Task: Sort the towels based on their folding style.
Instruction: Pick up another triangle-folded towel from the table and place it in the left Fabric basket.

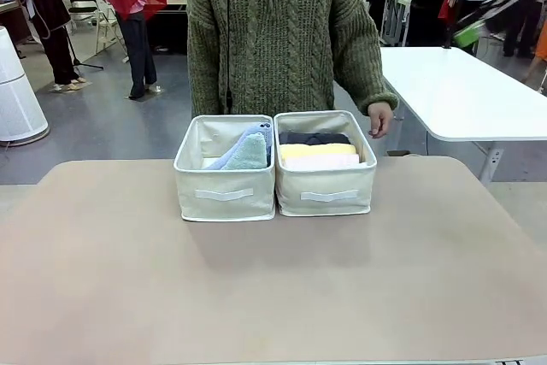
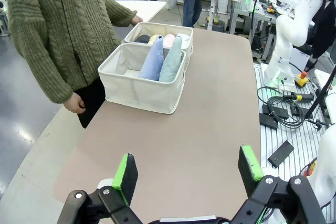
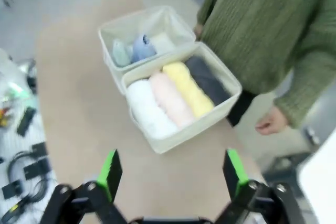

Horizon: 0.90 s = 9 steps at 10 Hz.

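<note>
Green-padded fingers of the left gripper point(image 2: 186, 177) rose nearest the lens in the left wrist view, spread wide with nothing between them, hovering over bare tabletop point(image 2: 210, 119) well short of the bins. Right gripper point(image 3: 173, 174) likewise stood spread and empty, looking down on the right bin point(image 3: 220, 109) from above.

Landmark: the right bin. Inside it lay four rolled towels side by side: white towel point(image 3: 148, 107), pink towel point(image 3: 169, 98), yellow towel point(image 3: 188, 87), dark grey towel point(image 3: 209, 80). Touching its side stood the left bin point(image 1: 224, 196), holding the two cone-shaped pieces, the pale teal towel point(image 2: 171, 60) and the lavender-blue towel point(image 2: 152, 59), leaning together against the wall nearer the right bin. A person in a green knitted sweater stood just behind both bins, one hand point(image 1: 379, 120) beside the right bin's far corner.

Judgement: rolls and cones were already separated, one style per bin, and no towel lay loose on the table. Sorting appeared complete, or at its final check.

Next move, if any: only confirmation that each bin holds a single folding style; no grasp seemed called for, and both arms could keep clear of the person's hand.
</note>
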### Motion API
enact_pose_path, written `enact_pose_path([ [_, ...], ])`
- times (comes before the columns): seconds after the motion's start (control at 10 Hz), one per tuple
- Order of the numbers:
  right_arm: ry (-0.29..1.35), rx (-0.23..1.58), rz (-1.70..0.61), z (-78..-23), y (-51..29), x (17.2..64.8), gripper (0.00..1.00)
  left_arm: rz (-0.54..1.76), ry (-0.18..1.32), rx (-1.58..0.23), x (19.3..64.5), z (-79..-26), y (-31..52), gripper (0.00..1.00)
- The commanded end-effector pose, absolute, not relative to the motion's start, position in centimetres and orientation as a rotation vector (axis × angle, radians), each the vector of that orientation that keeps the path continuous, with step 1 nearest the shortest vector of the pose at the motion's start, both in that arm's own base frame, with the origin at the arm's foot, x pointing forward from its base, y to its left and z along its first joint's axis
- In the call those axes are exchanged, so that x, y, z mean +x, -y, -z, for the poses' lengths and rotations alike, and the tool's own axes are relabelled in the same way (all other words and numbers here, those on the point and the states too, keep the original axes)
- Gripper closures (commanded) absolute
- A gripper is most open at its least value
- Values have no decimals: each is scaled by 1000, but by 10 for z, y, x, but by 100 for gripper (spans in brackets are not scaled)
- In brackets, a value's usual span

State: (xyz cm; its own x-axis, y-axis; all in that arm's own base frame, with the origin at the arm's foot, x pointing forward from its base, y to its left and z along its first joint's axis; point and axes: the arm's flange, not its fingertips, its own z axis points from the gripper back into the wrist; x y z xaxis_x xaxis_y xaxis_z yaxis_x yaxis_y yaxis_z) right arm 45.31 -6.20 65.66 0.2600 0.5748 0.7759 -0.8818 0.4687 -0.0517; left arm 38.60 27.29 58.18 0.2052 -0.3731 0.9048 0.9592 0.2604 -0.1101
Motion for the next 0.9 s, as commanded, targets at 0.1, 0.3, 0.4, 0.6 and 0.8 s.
enact_pose_path([
  [0.1, 926, 650, -1161, -621, 145, 455, 0, 1104, 890, -796, 382, -580, -272, 0],
  [0.3, 986, 713, -1120, -605, 207, 444, 0, 1104, 890, -796, 382, -580, -272, 0],
  [0.4, 1023, 730, -1081, -597, 229, 440, 0, 1104, 890, -796, 382, -580, -272, 0],
  [0.6, 1015, 775, -1067, -584, 259, 436, 0, 1104, 890, -796, 382, -580, -272, 0],
  [0.8, 975, 789, -1079, -580, 265, 439, 0, 1104, 890, -796, 382, -580, -272, 0],
])
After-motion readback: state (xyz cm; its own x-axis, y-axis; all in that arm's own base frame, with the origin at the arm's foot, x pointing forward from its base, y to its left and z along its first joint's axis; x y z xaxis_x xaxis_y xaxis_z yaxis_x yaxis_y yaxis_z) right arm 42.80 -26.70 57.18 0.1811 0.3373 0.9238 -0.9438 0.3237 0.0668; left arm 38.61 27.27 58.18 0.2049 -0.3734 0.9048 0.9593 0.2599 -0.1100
